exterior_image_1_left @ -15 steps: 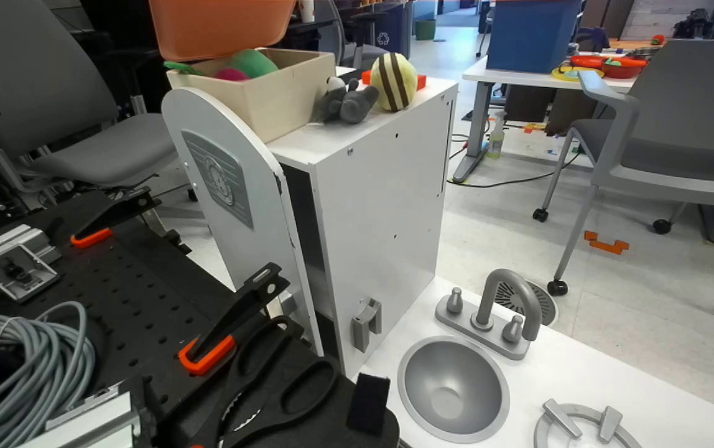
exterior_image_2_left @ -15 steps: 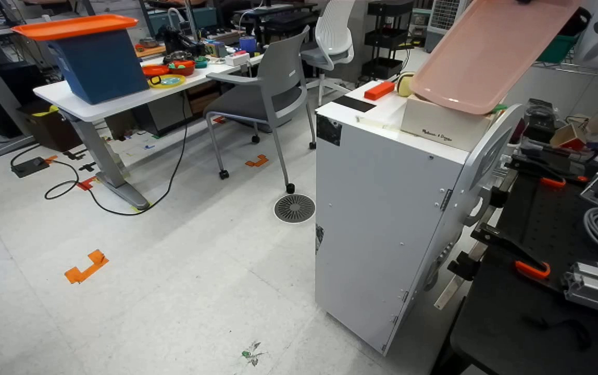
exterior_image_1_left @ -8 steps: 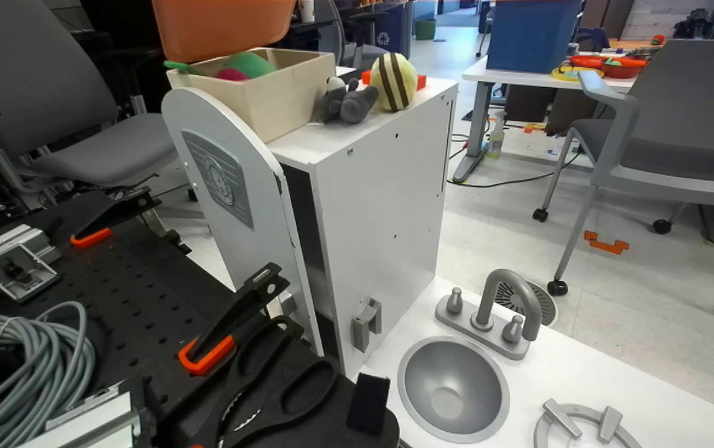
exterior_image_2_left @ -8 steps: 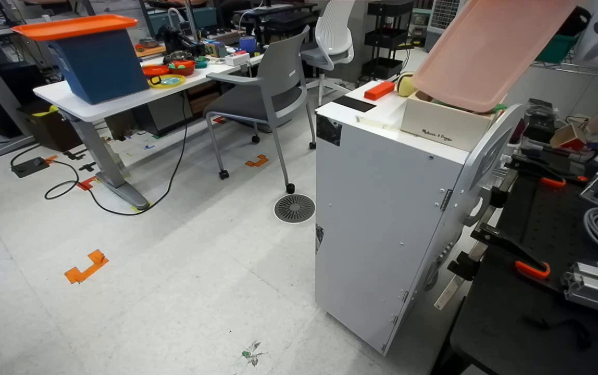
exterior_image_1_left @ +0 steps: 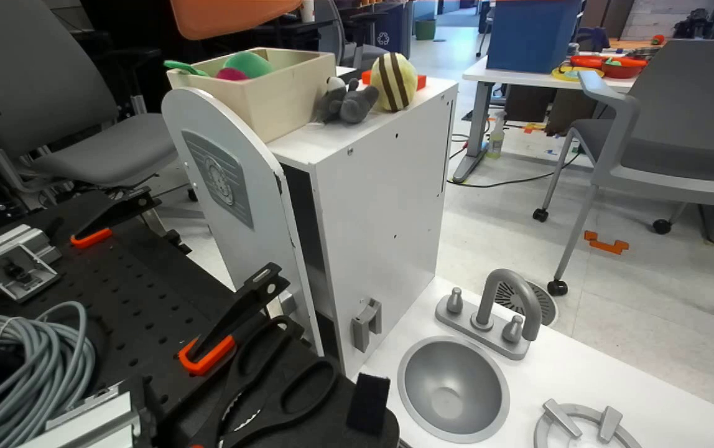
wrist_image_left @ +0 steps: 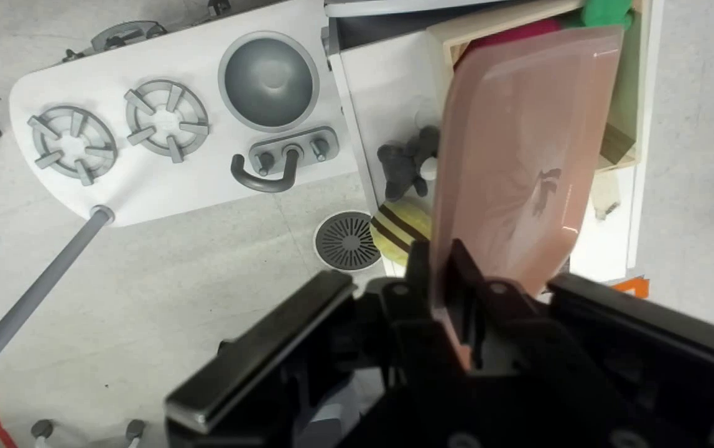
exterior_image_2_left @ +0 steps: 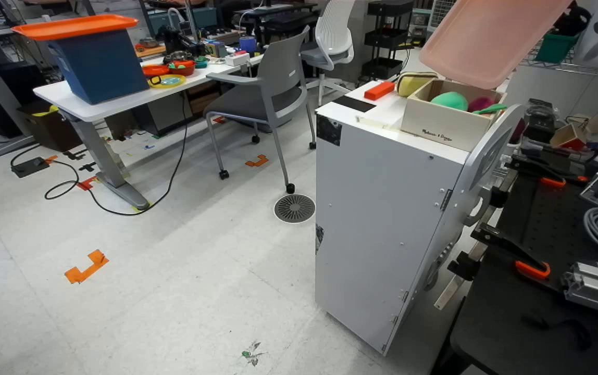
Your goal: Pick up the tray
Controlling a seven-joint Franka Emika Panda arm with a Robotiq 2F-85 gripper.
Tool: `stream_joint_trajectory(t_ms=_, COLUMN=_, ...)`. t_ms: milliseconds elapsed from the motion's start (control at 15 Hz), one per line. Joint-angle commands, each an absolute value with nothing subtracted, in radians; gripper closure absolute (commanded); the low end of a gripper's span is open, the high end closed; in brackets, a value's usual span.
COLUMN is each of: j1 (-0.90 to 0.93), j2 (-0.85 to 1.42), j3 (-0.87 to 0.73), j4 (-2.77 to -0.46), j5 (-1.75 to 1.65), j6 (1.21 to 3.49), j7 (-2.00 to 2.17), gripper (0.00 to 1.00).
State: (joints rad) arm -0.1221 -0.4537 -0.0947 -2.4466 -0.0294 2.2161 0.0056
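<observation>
Wrist view: has the tray (wrist_image_left: 522, 155) pinched by its rim in the gripper (wrist_image_left: 439, 252), probably for that thin edge, and holds it aslant, in an exterior view clear above the wooden box (exterior_image_1_left: 276, 98), presumably to miss the contents (exterior_image_1_left: 249, 64).

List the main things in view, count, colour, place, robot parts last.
cabinet: one, white, beside black table
box: one, pale wood, cabinet top
tray: one, pink, tilted above box
striped plush: one, mostly yellow, cabinet top
animal plush: apparently one, grey, cabinet top
block: one, red, cabinet top
sink bowl: one, grey, white counter
faucet: one, grey, beside bowl
burners: two, grey, white counter
clamps: two, black and orange, black table
cable coil: one, grey, black table
bin: one, blue, white table
chairs: several, mostly grey, floor
pincer: one, black, gripping tray rim
</observation>
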Motion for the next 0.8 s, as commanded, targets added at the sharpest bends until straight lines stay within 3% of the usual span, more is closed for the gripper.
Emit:
stream_joint_trajectory(t_ms=0, j1=-0.143, j2=-0.498, j3=-0.082, j4=-2.472, j5=-0.062, j6=2.235, j7=0.05, gripper=0.98)
stream_joint_trajectory(t_ms=733, j1=-0.169, j2=-0.504, j3=-0.073, j4=-2.514, j5=-0.055, j6=2.336, j7=0.165, gripper=0.98)
